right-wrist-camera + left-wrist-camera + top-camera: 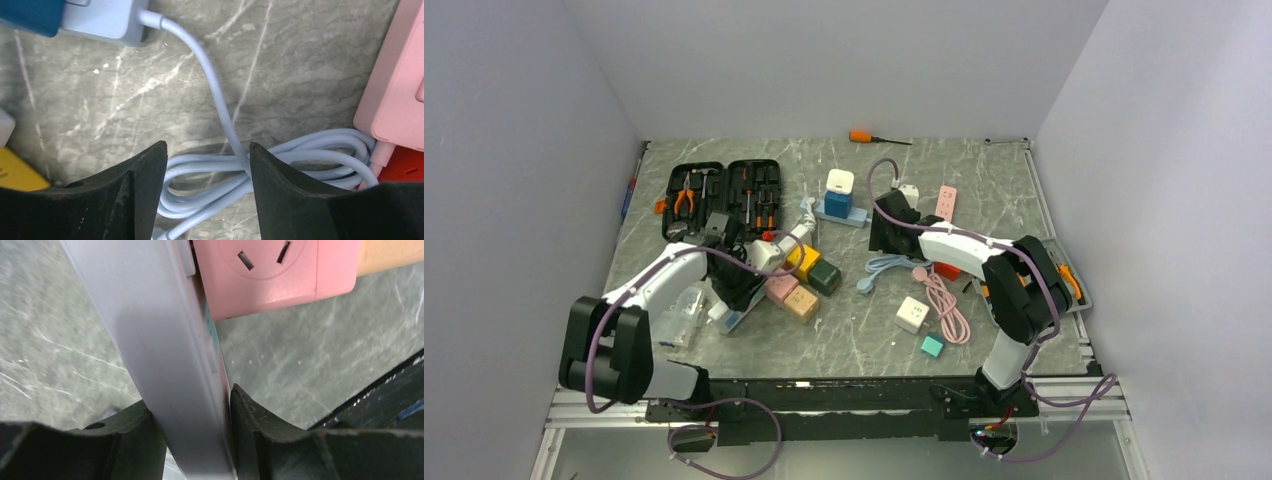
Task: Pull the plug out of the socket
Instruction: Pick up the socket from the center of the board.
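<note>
Firmly, the left jaws are closed on the edge of a pale grey strip (165,340), which is seen edge-on between them at the near left of the surface (854,340). Just beyond the strip lies a pink socket cube (270,275), touching a tan cube (390,252). The right jaws stand wide apart with nothing between them, hovering over a coiled pale-blue cable (217,95). That cable runs to a pale-blue socket strip (100,20). A dark blue plug block (30,15) sits on it, at the far middle of the surface.
</note>
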Tool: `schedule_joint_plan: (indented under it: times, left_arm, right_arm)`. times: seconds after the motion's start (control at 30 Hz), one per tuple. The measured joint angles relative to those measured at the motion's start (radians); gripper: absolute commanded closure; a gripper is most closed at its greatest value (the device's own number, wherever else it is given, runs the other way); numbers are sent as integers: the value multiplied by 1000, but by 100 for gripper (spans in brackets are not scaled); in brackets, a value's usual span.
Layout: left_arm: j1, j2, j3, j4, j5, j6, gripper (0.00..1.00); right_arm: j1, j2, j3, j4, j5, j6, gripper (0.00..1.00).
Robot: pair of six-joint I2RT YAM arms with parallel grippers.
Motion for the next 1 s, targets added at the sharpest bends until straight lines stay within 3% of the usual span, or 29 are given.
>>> schedule_joint_plan:
  times: [0.07, 0.2, 0.3, 0.53, 0.73, 1.0]
  left_arm:
    - [0, -34, -27, -21, -6, 27, 47]
    - [-7, -116, -100, -103, -8, 114, 17]
    - [-12, -166, -146, -159, -23, 150, 3]
    - [-11, -232, -74, -225, -31, 156, 1]
    - [-8, -175, 271, -303, 31, 124, 1]
    - [-5, 55, 606, -185, 150, -90, 1]
  right_arm:
    - [1, 0, -14, 0, 6, -4, 37]
    - [2, -2, -28, -1, 21, -16, 37]
    - [2, -2, -18, -9, 24, -25, 37]
    - [2, 80, 177, -21, 21, -29, 36]
    - [-5, 111, 237, -14, 15, -8, 36]
    - [-51, 71, 130, 45, -2, 39, 35]
